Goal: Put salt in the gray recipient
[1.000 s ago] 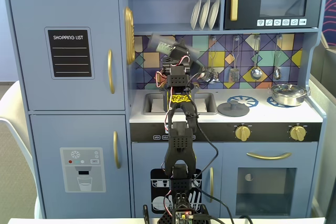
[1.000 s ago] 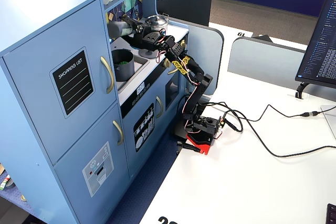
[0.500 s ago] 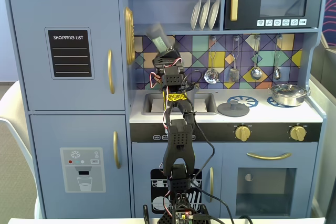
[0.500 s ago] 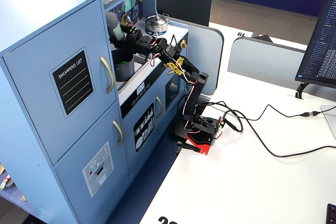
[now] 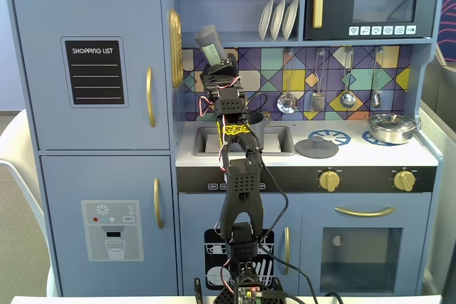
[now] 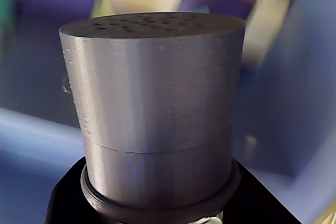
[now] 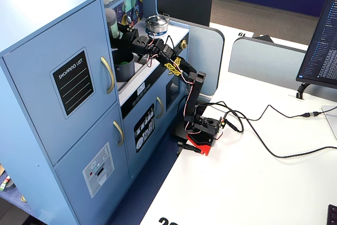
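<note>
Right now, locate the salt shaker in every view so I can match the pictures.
A fixed view: salt shaker held high, tilted, left of the plates.
Wrist view: its cap fills the frame.
A fixed view: top shows behind the cabinet edge, above the gray pot.
Shared landmark: steel pan.

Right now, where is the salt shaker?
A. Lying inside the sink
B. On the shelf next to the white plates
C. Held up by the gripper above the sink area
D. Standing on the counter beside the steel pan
C: in a fixed view the salt shaker is tilted and clamped in the gripper, raised above the sink, far from the steel pan and the plates.
</note>
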